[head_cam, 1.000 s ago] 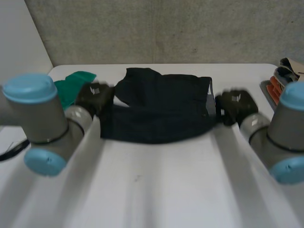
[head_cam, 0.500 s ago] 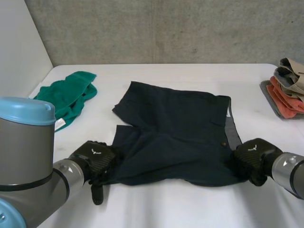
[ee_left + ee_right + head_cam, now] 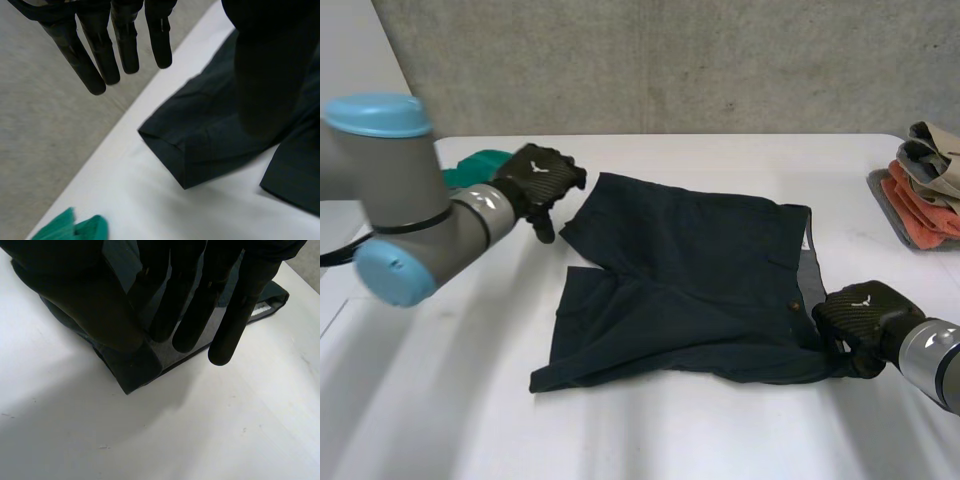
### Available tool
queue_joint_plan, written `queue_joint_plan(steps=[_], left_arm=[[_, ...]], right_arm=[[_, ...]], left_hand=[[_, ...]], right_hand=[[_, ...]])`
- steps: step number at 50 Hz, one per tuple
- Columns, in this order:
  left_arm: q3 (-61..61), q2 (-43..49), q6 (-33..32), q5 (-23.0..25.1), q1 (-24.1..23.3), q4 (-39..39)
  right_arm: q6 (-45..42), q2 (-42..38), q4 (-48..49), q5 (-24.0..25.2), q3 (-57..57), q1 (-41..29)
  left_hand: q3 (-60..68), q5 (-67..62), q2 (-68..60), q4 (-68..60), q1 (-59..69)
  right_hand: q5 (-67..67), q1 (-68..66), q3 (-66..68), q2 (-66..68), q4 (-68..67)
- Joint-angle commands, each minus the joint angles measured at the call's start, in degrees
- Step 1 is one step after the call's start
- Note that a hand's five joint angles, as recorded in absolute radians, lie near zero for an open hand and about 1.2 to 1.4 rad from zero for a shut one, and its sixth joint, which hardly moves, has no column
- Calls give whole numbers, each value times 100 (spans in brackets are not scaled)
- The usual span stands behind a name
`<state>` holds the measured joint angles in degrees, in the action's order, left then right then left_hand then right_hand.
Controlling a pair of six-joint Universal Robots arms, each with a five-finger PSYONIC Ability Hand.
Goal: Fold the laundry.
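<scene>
Dark navy shorts (image 3: 690, 280) lie spread on the white table (image 3: 700, 430), waistband toward my right arm. My left hand (image 3: 538, 178) hovers above the table beside the far leg's hem (image 3: 200, 145), open, its straight fingers (image 3: 100, 55) holding nothing. My right hand (image 3: 860, 312) rests at the near corner of the waistband. In the right wrist view the thumb of this hand (image 3: 200, 300) and its straight fingers pinch the corner of the shorts (image 3: 125, 365), and the cloth bunches under them.
A green cloth (image 3: 470, 165) lies crumpled at the far left, partly behind my left arm, and shows near the left hand (image 3: 75, 227). A stack of folded clothes (image 3: 925, 185) sits at the table's right edge. A grey wall stands behind the table.
Both hands carried the shorts toward me and laid them down. Then my left hand let go of the near leg and swung up and away to the far leg. My right hand kept its grip.
</scene>
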<state>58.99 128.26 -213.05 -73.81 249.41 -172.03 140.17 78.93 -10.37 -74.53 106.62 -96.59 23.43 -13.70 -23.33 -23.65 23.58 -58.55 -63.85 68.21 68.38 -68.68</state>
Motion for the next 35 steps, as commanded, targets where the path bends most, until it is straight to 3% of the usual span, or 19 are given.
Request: queue_joint_plan(steps=[1,6,11,15,16,17,19,26,28,31,32,35], left_arm=[[-2056,1727,-377,340,-68,785],[-3111,2484,-702,586,-103,952],[-3841,3003,-975,455,-130,1321],[-4237,3249,-1282,209,-138,1558],[-4316,3310,-1405,139,-147,1611],[-4317,3320,-1467,69,-147,1620],[-4308,3320,-1581,-63,-156,1620],[-3957,3083,-1556,-1705,-165,1647],[-3747,2978,-1416,-1996,-200,1629],[-3518,2828,-1231,-1963,-252,1647],[-3343,2688,-1091,-1814,-305,1629],[-2878,2311,-880,-1585,-402,1603]], right_arm=[[89,-149,79,0,61,-27],[72,-246,176,0,113,-62],[54,-281,229,-8,149,-44],[54,-281,246,0,166,-1],[54,-281,246,0,158,8],[54,-281,246,0,157,8],[54,-281,255,0,157,8],[37,-255,255,0,122,-9],[11,-246,238,-8,114,-53],[-25,-237,220,-17,131,-123],[-42,-237,220,-26,131,-167],[-16,-220,220,-70,140,-264]], left_hand=[[663,-637,-674,-642,648],[309,-283,-320,-288,294],[409,-383,-420,-388,394],[2440,-2414,-2450,-2418,2425],[4527,-4501,-4538,-4506,4512],[5645,-5619,-5656,-5624,5630],[5657,-5630,-5667,-5635,5642],[5657,-5630,-5667,-5635,5642],[5657,-5630,-5667,-5635,5642],[5657,-5630,-5667,-5635,5642],[3360,-3334,-3371,-3339,3345],[-1290,1317,1280,1312,-1305]], right_hand=[[-1145,-1615,1179,1162,-1132],[-1145,-1615,1179,1162,-1132],[-1145,-1615,1179,1162,-1132],[-1145,-1615,1179,1162,-1132],[-1145,-1615,1179,1162,-1132],[-1145,-1615,1179,1162,-1132],[-1145,-1615,1179,1162,-1132],[-1145,-1615,1179,1162,-1132],[-1145,-1615,1179,1162,-1132],[-1145,-1615,1179,1162,-1132],[-1145,-1615,1179,1162,-1132],[-1145,-1615,1179,1162,-1132]])
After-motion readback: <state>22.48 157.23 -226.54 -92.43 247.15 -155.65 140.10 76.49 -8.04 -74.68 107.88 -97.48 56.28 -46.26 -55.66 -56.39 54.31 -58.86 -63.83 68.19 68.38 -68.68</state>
